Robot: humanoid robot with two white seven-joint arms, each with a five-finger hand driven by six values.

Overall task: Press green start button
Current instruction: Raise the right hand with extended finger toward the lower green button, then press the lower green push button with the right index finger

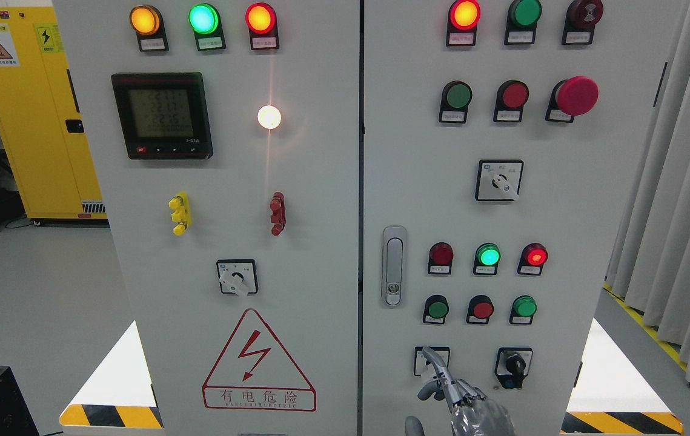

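I face a grey control cabinet with two doors. On the right door's lower part sits a row of push buttons: a green button (438,308), a red button (482,309) and a second green button (524,306). A further green button (458,95) sits higher up. My right hand (454,393) comes in from the bottom edge, below this row. Its index finger (432,362) is stretched upward and its tip lies over a small switch plate (418,362), below the left green button. The other fingers are curled and hold nothing.
Above the button row are three indicator lamps, the middle green lamp (488,255) lit. A door handle (394,265) is to the left, a black rotary switch (514,366) to the right. A red mushroom stop button (575,95) is at the upper right. Curtains (678,200) hang on the right.
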